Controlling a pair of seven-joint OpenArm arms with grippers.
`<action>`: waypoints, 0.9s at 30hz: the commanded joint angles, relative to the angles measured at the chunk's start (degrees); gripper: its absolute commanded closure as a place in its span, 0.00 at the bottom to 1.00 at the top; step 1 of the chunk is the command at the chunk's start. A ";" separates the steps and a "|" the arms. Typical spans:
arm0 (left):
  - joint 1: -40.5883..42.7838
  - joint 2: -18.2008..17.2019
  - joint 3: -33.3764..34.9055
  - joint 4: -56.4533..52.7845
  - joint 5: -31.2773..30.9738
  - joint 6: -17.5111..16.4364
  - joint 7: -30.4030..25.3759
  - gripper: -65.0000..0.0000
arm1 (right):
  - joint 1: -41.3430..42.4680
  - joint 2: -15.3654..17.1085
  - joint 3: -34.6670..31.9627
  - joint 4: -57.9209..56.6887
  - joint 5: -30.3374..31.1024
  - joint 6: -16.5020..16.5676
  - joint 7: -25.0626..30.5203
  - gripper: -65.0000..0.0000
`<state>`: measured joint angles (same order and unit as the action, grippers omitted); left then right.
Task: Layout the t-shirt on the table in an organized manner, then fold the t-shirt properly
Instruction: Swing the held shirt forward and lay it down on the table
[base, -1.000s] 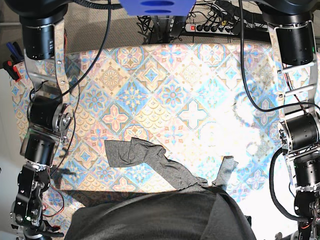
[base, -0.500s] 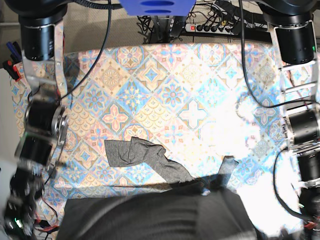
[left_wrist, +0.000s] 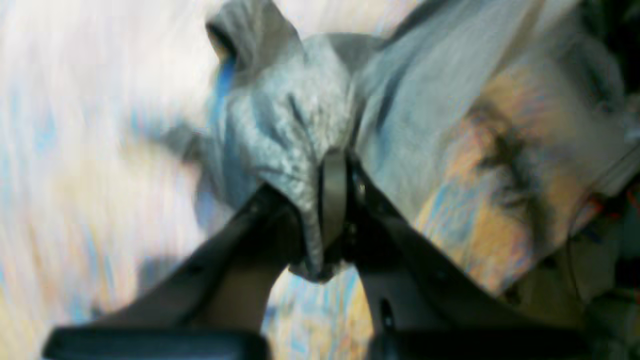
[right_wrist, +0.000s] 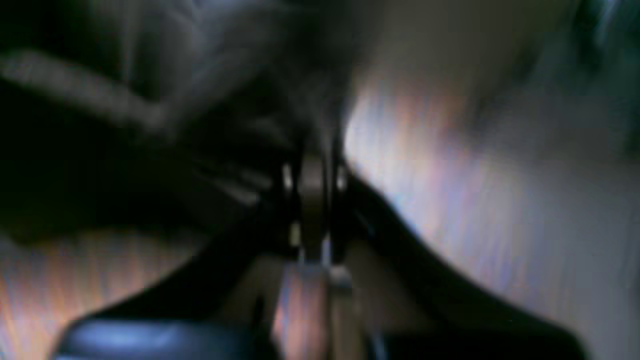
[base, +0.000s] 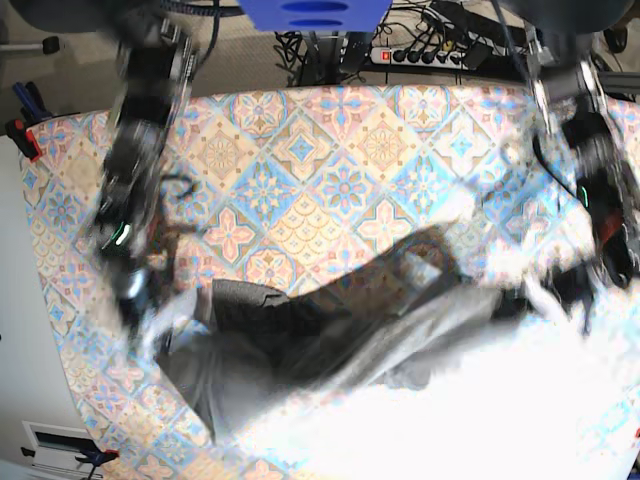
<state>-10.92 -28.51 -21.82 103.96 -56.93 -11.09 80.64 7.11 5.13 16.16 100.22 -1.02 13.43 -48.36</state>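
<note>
The dark grey t-shirt (base: 280, 330) hangs stretched between my two grippers over the near half of the patterned table (base: 330, 180); the base view is smeared by motion. My left gripper (base: 575, 290) is at the right of the base view. In the left wrist view it (left_wrist: 325, 220) is shut on a bunched fold of the t-shirt (left_wrist: 280, 115) above the table (left_wrist: 75, 125). My right gripper (base: 150, 320) is at the left. In the blurred right wrist view its (right_wrist: 312, 200) jaws are together, with the dark t-shirt (right_wrist: 125, 125) running into them.
A power strip with cables (base: 420, 50) lies beyond the table's far edge. Red-handled tools (base: 22, 135) sit by the left edge. The table's left edge drops to a pale floor (base: 20, 380).
Both arms have swung out from the near edge over the table. The shirt, which was already held up and stretched wide between the grippers at the front edge, is now over the table and slightly lower.
</note>
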 joint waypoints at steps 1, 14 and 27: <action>0.41 0.60 -0.46 3.33 -3.07 -0.12 -0.64 1.00 | 1.54 0.19 0.50 2.76 1.41 -0.02 6.29 1.00; 26.70 6.31 -3.54 5.44 -1.75 -0.20 -0.64 1.00 | -22.19 -7.46 0.41 -5.94 1.41 -0.02 25.63 1.00; 35.93 6.14 -3.89 5.44 0.44 -0.20 -0.64 1.00 | -29.05 -7.46 6.83 -14.03 1.50 -0.02 32.14 1.00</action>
<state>24.71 -21.76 -25.26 108.60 -56.31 -11.33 79.75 -21.30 -3.11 22.11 86.35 1.98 16.03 -13.30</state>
